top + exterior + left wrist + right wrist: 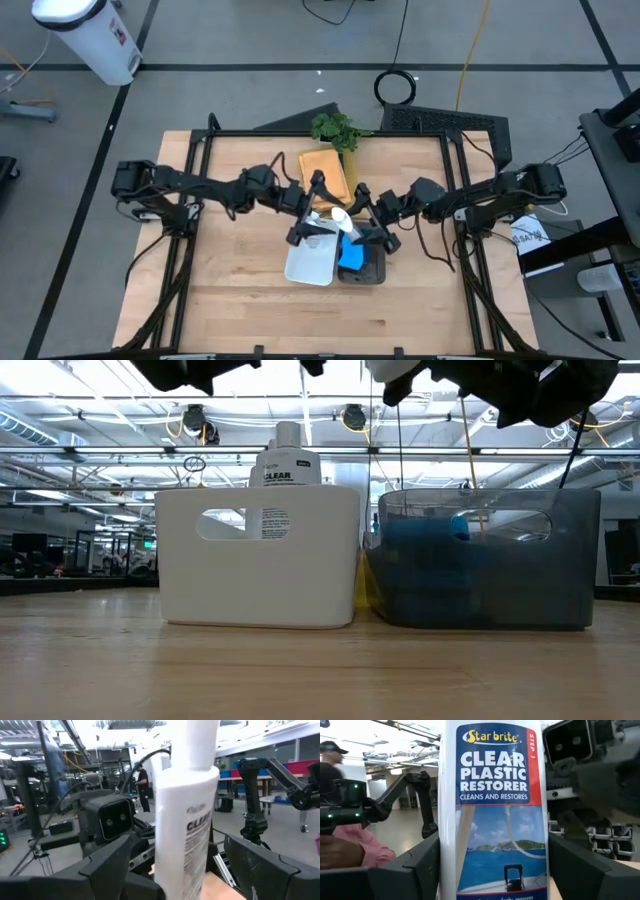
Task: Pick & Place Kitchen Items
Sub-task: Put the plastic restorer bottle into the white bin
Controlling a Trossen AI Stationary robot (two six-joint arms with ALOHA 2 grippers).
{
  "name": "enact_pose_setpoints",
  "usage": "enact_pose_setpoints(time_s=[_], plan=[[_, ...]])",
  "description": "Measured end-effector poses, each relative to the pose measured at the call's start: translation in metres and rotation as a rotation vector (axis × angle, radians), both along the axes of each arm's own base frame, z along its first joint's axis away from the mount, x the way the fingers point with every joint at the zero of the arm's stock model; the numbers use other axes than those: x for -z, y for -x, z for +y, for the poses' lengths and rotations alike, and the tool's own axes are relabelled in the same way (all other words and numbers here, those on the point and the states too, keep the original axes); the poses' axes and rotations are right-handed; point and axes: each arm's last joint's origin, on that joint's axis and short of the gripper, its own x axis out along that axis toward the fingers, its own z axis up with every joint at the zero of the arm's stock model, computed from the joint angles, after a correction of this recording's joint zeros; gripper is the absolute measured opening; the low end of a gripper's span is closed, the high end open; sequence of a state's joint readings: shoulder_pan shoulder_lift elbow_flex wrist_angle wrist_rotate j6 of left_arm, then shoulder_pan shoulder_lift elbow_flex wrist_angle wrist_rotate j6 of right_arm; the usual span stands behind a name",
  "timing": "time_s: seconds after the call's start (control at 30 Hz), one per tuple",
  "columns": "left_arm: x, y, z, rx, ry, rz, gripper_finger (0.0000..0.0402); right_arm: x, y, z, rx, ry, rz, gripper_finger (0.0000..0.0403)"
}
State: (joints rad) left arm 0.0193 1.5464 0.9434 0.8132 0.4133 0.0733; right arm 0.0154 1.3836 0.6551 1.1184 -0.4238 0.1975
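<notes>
Item one, your white bottle (492,810): a tall round bottle standing upright, long axis vertical, cap end up. You find it at the middle of the counter (240,310), over the smoky grey bin, near its edge with the white bin (311,262), and in the low view its lower end shows at the top edge, between the grippers.

Label: the front reads "Star brite", "STEP 1", "CLEAR PLASTIC RESTORER", "CLEANS AND RESTORES", on a blue panel with a red strip, above a picture of sea, boat and green hills. That printed face turns toward your right wrist camera; the left wrist view shows the side (185,820) with only "CLEAR" in grey.

Left gripper (318,215): at the bottle from 9 o'clock, fingers spread wide either side of it; you cannot tell whether they touch it.

Right gripper (362,228): at the bottle from 3 o'clock, fingers likewise wide either side; contact cannot be told.

Item two, blue sponges (351,255): lying in the smoky grey bin (372,272), which stands touching the white bin at its 3 o'clock.

Item three, orange-tan cloth (322,168): flat at 12 o'clock of the bins, with the leafy plant (336,128) beyond it.
</notes>
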Motion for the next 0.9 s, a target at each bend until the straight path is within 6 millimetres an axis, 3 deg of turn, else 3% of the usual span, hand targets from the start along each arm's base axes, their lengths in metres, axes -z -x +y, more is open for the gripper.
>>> enact_pose_setpoints(time_s=[0.17,0.57,0.7,0.9], plan=[[0.007,-0.014,-0.003,0.074,0.002,0.034,0.0324,0.002,-0.001,0.000,0.001,-0.001,0.030,0.0279],[0.009,-0.013,-0.004,0.146,0.001,0.070,0.0319,0.007,-0.002,-0.003,-0.020,-0.047,0.102,0.0279],[0.011,-0.013,-0.004,0.158,0.001,0.090,0.0283,0.009,-0.002,-0.005,-0.060,-0.080,0.144,0.0279],[0.011,-0.013,-0.002,0.157,-0.005,0.092,0.0188,0.011,-0.003,-0.006,-0.078,-0.094,0.182,0.0279]])
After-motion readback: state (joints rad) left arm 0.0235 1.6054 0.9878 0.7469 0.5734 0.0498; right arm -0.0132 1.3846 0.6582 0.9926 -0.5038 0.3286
